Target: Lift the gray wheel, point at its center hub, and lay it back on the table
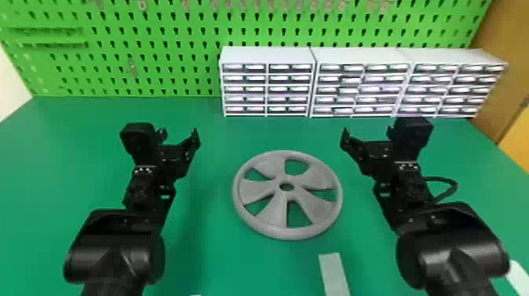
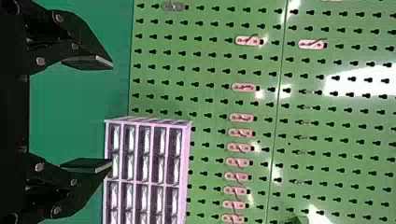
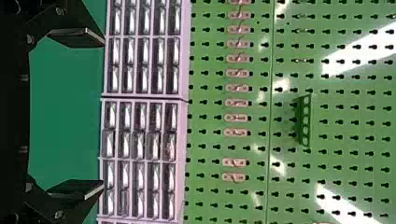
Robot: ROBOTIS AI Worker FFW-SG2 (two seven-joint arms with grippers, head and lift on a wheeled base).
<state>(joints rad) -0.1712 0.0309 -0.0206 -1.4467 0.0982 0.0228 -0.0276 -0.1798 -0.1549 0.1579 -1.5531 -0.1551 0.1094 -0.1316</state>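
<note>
At my twelve o'clock, the wheel (image 1: 275, 212) looks like smooth, matt plastic. The pegboard (image 2: 357, 80), also at twelve, looks glossy.

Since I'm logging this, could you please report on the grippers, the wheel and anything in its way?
Left gripper open, empty; right gripper open, empty. Gray wheel flat on table, between the arms. Nothing lying on it.

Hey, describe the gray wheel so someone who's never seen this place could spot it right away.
Look at the green table in front of the pegboard. Near its middle, between the two black arms, lies the gray wheel. It's the round one, with a thick rim, openings between broad spokes and a small center hole, unlike the flat, straight-edged strip nearby.
</note>
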